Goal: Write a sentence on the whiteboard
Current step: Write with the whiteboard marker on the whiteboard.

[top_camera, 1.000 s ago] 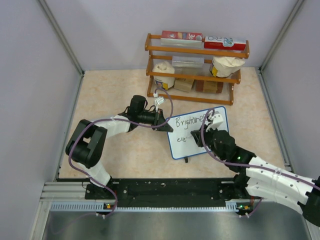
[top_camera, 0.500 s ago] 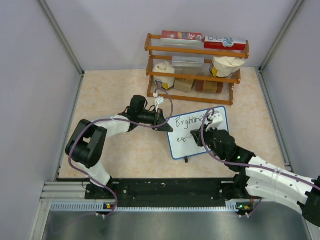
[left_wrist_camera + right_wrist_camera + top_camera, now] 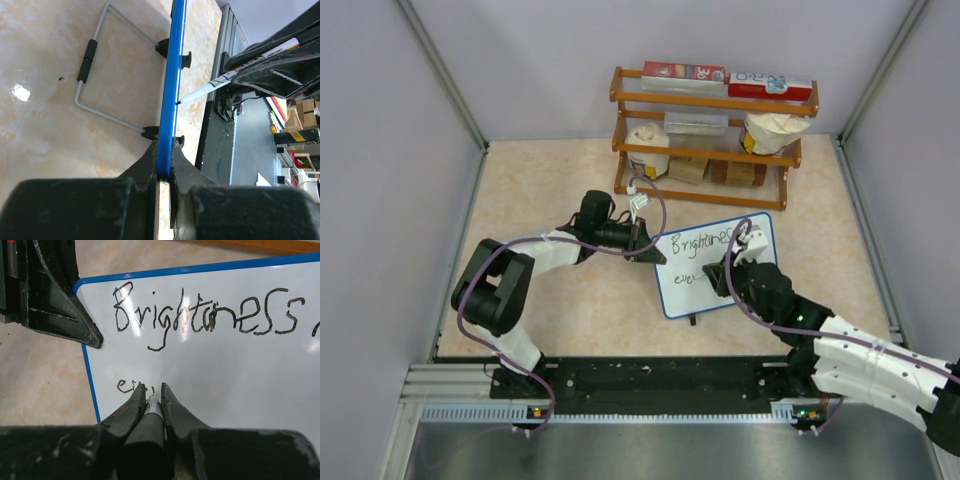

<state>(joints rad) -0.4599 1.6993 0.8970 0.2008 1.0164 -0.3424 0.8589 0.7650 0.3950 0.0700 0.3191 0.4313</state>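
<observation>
left tool [image 3: 650,250]: clamped on the board's left edge; blue rim pinched between the jaws
board [image 3: 685,297]: on bench [image 3: 550,190], centre-right, just in front of rack [image 3: 705,100]; propped on wire stand [image 3: 87,60]
sentence [image 3: 200,315]: top line reads "Brightness"; second line barely begun, roughly "ev"
marker [image 3: 220,80]: tip at board face on second line, looks touching
right tool [image 3: 150,396]: closed on marker; barrel between the jaws
step: writing second line, I'd say
how: light, even pressure; short strokes; run rightward, parallel to top line; lift between words; left clamp braces board against push
risk: heavy push may tip board on stand; line may drift up into "Brightness"
</observation>
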